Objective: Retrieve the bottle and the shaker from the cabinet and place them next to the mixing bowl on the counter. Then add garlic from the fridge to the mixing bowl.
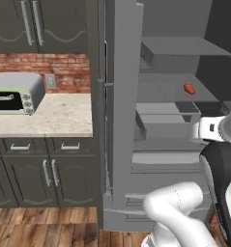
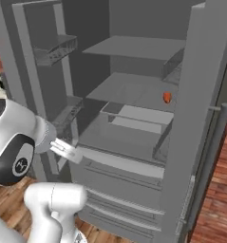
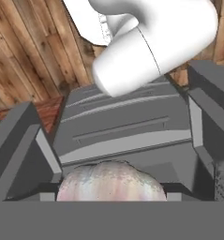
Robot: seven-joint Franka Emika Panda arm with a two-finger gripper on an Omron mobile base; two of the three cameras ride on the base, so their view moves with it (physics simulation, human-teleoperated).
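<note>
The fridge stands open, and its pale grey shelves and drawers show in both base views. In the hand view a pale pinkish-white garlic bulb sits at the bottom. My gripper is shut on it, a dark fingertip tight against each side. Behind the garlic, that view looks down on the fridge's lower drawer fronts and the wooden floor. My wrist reaches in at the fridge's left side. The bottle, the shaker and the mixing bowl are out of view.
A small orange-red item lies on a middle fridge shelf. The open fridge doors stand at the left and the right. Left of the fridge, the beige counter holds a toaster oven under shut wall cabinet doors.
</note>
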